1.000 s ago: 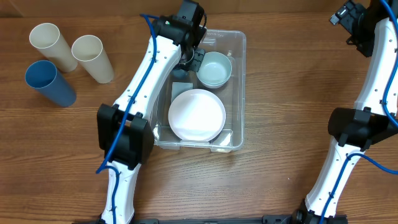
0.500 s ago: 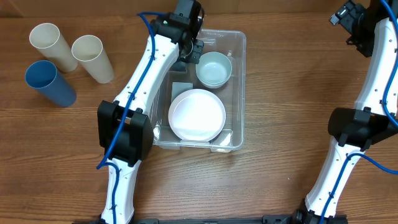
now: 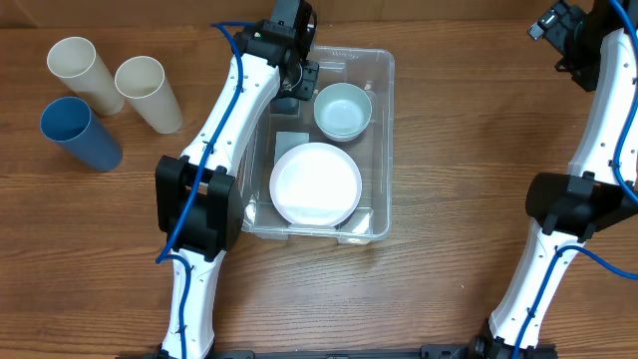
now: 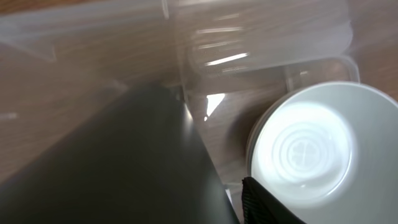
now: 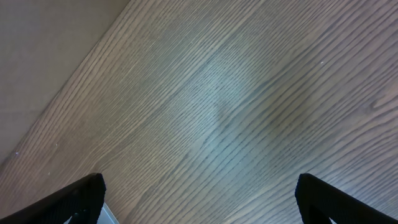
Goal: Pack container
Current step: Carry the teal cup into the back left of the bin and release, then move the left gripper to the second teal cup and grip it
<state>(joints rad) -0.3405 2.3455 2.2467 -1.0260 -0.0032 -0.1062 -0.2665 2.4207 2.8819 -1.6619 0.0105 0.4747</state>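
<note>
The container, a clear plastic bin, stands mid-table. A pale green bowl sits in its far part and a white plate lies in its near part. My left gripper hovers at the bin's far left corner, just left of the bowl, open and holding nothing. In the left wrist view only one finger edge shows, with the bowl to its right and the bin wall beyond. My right gripper is open and empty at the far right, over bare wood.
Two cream cups and a blue cup lie at the far left of the table. A white label shows on the bin's bottom between the bowl and the plate.
My left gripper has moved toward the bin's far left corner. The bowl stays in the bin. The right arm has not moved.
</note>
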